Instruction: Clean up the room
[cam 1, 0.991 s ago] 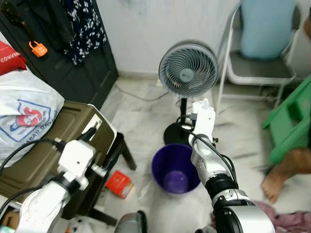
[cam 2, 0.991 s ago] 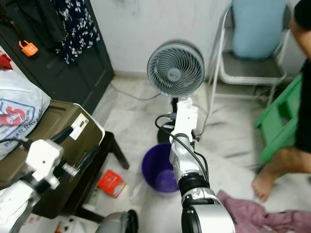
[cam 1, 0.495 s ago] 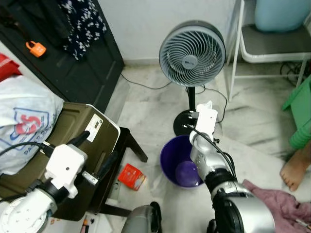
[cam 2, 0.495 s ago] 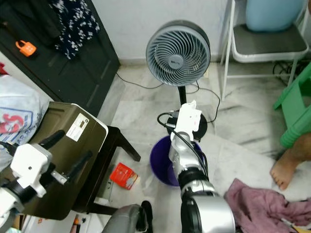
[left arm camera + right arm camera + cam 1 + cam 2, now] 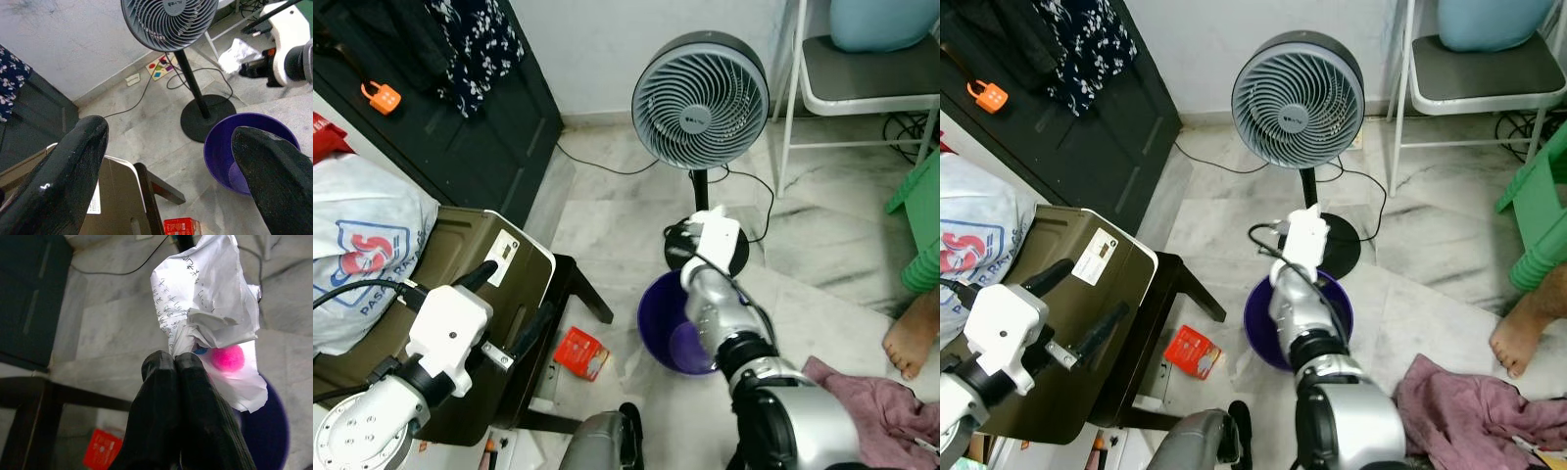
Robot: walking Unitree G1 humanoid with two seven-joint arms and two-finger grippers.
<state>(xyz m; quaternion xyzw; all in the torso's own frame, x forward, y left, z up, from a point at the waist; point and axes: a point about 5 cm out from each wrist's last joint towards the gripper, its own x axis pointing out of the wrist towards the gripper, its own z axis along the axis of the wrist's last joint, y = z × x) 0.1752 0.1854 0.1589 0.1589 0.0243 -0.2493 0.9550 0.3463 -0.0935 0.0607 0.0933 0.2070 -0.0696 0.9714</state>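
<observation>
While the crumpled paper (image 5: 205, 308) sits pinched in the right gripper (image 5: 173, 364), fingers closed tight on it, the arm has swung over the purple bin (image 5: 658, 323), so dropping looks next; left gripper (image 5: 171, 147) hovers wide open, empty

The bucket (image 5: 675, 328) is purple and the fan (image 5: 701, 101) is grey. The crumpled paper (image 5: 205, 318) is white with small black writing and a pink spot. The little box (image 5: 581, 353) on the floor is red, and the cloth (image 5: 1464, 411) is dull pink.
</observation>
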